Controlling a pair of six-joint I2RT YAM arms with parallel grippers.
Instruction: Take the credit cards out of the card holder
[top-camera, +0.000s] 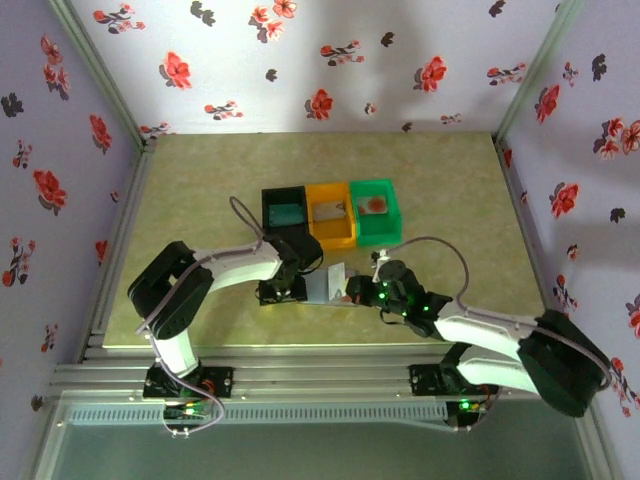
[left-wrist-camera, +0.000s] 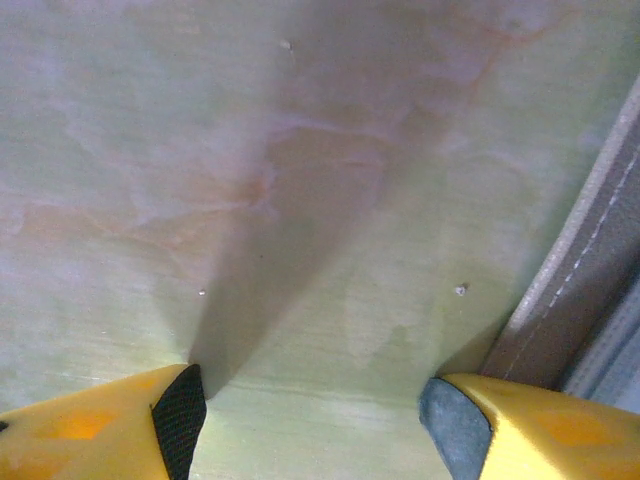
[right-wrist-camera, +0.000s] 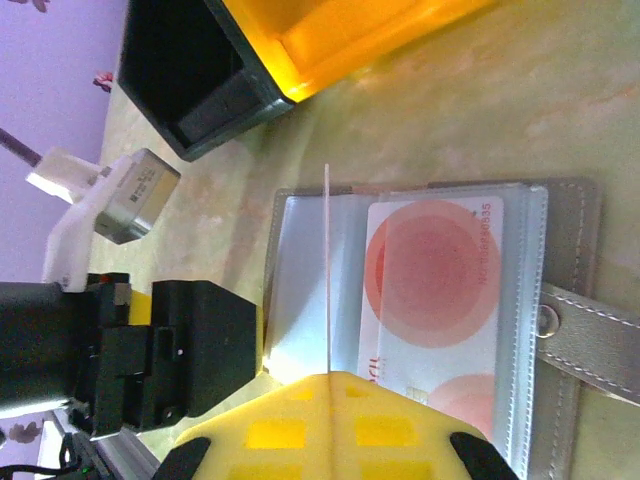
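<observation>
Right pincer (right-wrist-camera: 330, 385) pinches a credit card (right-wrist-camera: 327, 270) edge-on above the card holder (right-wrist-camera: 572, 240); left pincer (left-wrist-camera: 315, 425) gapes empty at its edge.

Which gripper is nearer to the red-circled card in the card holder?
Right. The right gripper, shut on a thin card, is close beside the red-circled card; the left gripper stands open at the card holder's opposite edge.

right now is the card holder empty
No, a pale credit card with red circles lies in the clear sleeve of the open card holder.
</observation>
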